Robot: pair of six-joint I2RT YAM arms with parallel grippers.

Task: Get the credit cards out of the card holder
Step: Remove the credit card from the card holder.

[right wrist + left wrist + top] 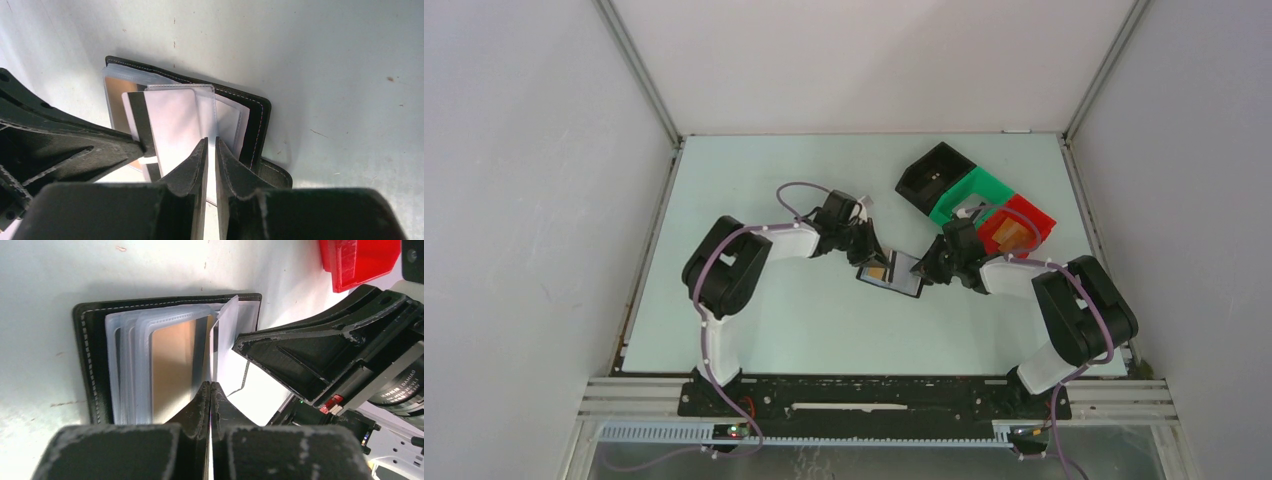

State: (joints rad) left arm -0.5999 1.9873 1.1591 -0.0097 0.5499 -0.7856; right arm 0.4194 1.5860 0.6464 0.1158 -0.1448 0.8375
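**Both grippers closed at the open card holder**

At the middle of the pale matte table [794, 320]: a small black folding card holder [892, 272] with white stitching, spread open and flat, well apart from the bins at the far right. Inside, a fan of clear plastic sleeves [127, 365], the front ones over an orange-tan card-shaped piece [172, 360].

Left gripper [211, 390] clenched, pads pressed together with only a thin pale edge between them. In the right wrist view, the tip of that gripper on the dark-striped end of a thin, flat, pale grey credit card [172, 125], tilted up from the holder with its striped end clear of the sleeves. Most likely grasping that card, though the contact itself sits hidden behind the finger.

Right gripper [210, 147] nearly closed, jaws a narrow slit apart, nipping the free edge of one sleeve [206, 115] standing upright over the right half of the holder. Small black closure tab [276, 172] just beside the right finger, flat on the table.

Beyond the holder, side by side in a diagonal row: a black open bin [932, 172], a green bin [974, 190] and a red bin [1029, 215], with something orange-tan in the red one.

Arms bent inward from either side, grippers facing each other across the holder, close but apart
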